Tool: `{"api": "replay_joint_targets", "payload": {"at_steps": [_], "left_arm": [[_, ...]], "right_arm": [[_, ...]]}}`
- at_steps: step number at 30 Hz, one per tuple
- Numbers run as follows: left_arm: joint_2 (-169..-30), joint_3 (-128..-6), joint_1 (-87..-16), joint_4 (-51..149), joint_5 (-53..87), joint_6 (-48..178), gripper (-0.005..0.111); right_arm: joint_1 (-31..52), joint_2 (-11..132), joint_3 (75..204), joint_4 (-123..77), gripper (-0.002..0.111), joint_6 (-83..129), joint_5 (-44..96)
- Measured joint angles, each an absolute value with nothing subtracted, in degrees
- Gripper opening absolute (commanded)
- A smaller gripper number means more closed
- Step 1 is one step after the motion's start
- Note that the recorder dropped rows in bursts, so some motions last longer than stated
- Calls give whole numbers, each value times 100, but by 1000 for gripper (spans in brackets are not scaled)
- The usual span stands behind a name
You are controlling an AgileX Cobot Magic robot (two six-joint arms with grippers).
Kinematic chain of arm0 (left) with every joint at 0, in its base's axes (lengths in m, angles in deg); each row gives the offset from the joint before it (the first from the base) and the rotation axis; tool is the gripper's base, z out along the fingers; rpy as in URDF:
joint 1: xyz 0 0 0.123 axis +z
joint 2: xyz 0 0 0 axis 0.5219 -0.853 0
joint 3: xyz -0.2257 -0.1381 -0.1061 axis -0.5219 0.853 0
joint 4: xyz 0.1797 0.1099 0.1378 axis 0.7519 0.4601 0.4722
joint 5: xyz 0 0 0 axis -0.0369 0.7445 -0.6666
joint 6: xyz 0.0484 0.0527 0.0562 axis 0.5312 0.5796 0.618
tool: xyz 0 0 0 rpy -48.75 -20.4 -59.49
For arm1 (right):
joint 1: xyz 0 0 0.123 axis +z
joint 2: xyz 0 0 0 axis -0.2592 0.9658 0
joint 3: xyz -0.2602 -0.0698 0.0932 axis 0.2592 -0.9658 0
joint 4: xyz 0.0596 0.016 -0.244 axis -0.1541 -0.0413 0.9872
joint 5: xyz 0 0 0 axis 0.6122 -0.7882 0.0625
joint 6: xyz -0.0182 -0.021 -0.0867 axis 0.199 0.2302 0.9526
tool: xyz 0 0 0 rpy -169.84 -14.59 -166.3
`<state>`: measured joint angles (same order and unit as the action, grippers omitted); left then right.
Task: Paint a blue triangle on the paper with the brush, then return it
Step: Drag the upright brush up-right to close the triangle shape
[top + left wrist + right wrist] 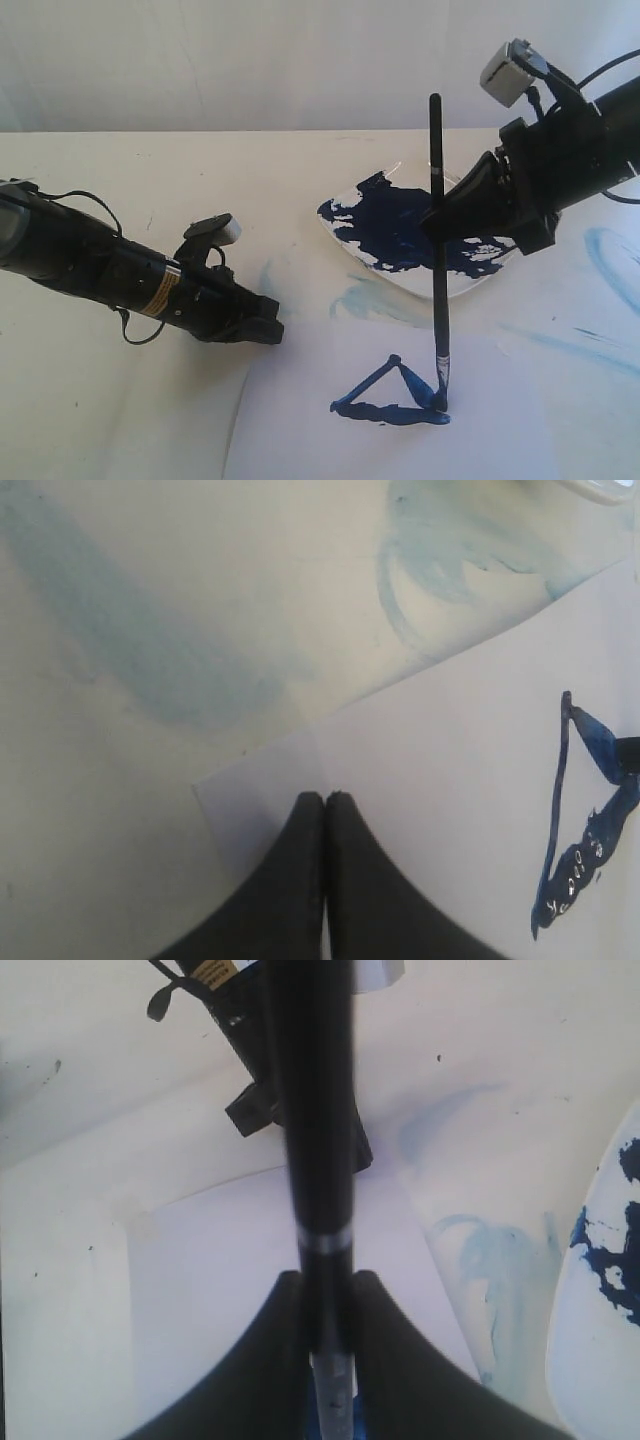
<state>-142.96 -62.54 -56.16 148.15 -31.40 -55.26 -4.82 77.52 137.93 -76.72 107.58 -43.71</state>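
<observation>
Brush (pixel 439 300) — probably light, stiff, slippery-thin — clamped mid-handle by right gripper (pixel 436 220), wet tip touching corner of triangle (pixel 400 413).

We log the left arm (pixel 100 265) coming in from the left edge, lying low, slanting down toward the middle; left gripper (pixel 268 330) at its end, jaws pressed together, tips touching; the right arm (pixel 590 125) comes in from the upper right, angled down and inward; right gripper (pixel 437 220) has its jaws clamped on the brush (pixel 436 150) shaft, gripping it mid-handle, brush nearly upright; both wrist views match these jaw states.
</observation>
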Motion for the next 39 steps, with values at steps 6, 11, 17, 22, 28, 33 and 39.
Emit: {"api": "replay_joint_targets", "payload": {"at_steps": [6,11,17,22,28,33,39], "left_arm": [[-14296,-6254,-5616,14815,-3140,-5526,0],[-14296,-6254,-5616,14815,-3140,-5526,0],[-14296,-6254,-5616,14815,-3140,-5526,0],[-14296,-6254,-5616,14815,-3140,-5526,0],[-14296,-6254,-5616,14815,-3140,-5526,0],[-14296,-6254,-5616,14815,-3140,-5526,0],[-14296,-6254,-5616,14815,-3140,-5526,0]], "right_arm": [[-482,7705,13793,-7543,0,10578,-4371],[-482,7705,13793,-7481,0,10471,-4371],[-482,7705,13793,-7465,0,10361,-4371],[-482,7705,13793,-7455,0,10325,-4371],[-482,7705,13793,-7455,0,10277,-4371],[-482,7705,13793,-7559,0,10351,-4371],[-482,7705,13793,-7700,0,10578,-4371]]}}
